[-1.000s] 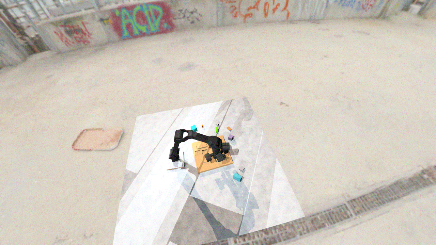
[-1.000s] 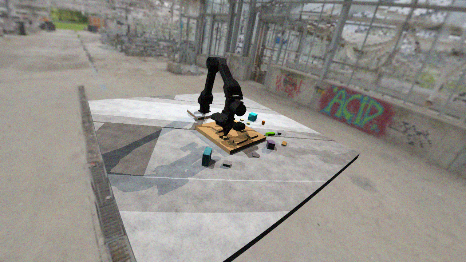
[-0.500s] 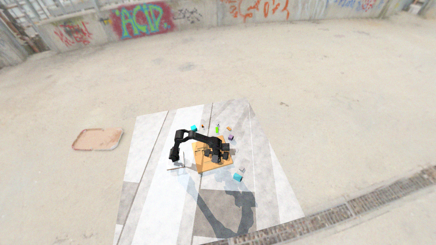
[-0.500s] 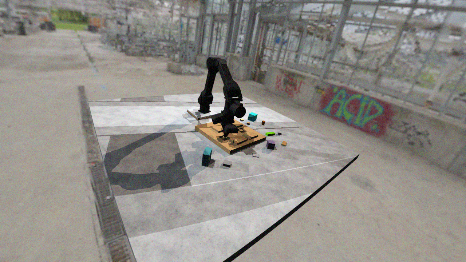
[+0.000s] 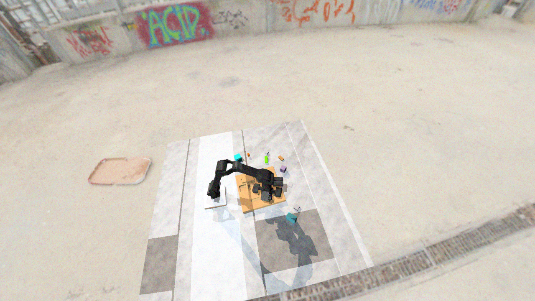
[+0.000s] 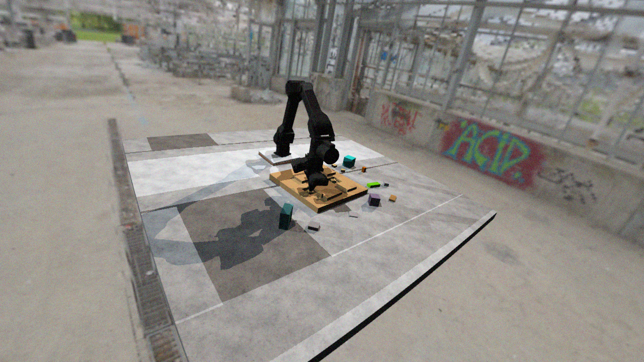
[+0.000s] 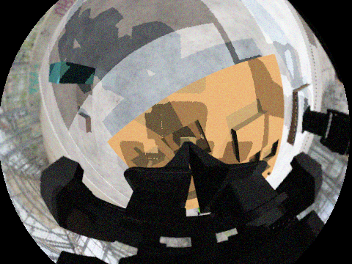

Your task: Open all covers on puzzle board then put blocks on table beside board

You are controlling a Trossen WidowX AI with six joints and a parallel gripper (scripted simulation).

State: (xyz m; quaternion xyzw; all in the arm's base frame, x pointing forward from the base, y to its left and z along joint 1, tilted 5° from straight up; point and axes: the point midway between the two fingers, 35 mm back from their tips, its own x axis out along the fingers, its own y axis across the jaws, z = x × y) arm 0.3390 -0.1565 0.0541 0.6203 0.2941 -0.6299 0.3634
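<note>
1. Left and right are read from the exterior view. Nearest, left of centre, a teal block (image 5: pixel 291 218) (image 6: pixel 285 215) (image 7: pixel 71 73) stands upright on the table (image 5: pixel 160 209) (image 6: pixel 270 279), apart from the board.
2. Just right of it, a small grey block (image 5: pixel 296 207) (image 6: pixel 313 226) (image 7: pixel 86 121) lies flat; farther right, a thin pale piece (image 5: pixel 290 185) (image 6: pixel 353 215) lies off the board's near side.
3. The purple block (image 5: pixel 283 169) (image 6: pixel 374 199) rests near the board's right corner, with a flat orange block (image 5: pixel 281 157) (image 6: pixel 393 198) to its right.
4. The tan puzzle board (image 5: pixel 248 204) (image 6: pixel 292 186) (image 7: pixel 227 92) lies flat at mid-table. Raised covers and recesses are visible; the gripper and shadows hide some, so the state of every cover cannot be certified.
5. The gripper (image 5: pixel 266 199) (image 6: pixel 310 190) (image 7: pixel 187 144) is closed, fingertips together, low over the board's near-left part. Contact with a cover cannot be confirmed.
6. Right of the board lie a bright green block (image 5: pixel 266 159) (image 6: pixel 373 184) and, just beside it, a small dark piece (image 5: pixel 267 153) (image 6: pixel 386 184).
7. Farther back sit a small orange block (image 5: pixel 248 154) (image 6: pixel 364 169) and, to its left, a cyan block (image 5: pixel 238 157) (image 6: pixel 349 161).
8. At the far left, the black arm (image 5: pixel 252 170) (image 6: pixel 292 110) rises beside the base plate's brown edge (image 5: pixel 216 207) (image 6: pixel 266 158) (image 7: pixel 295 117).
</note>
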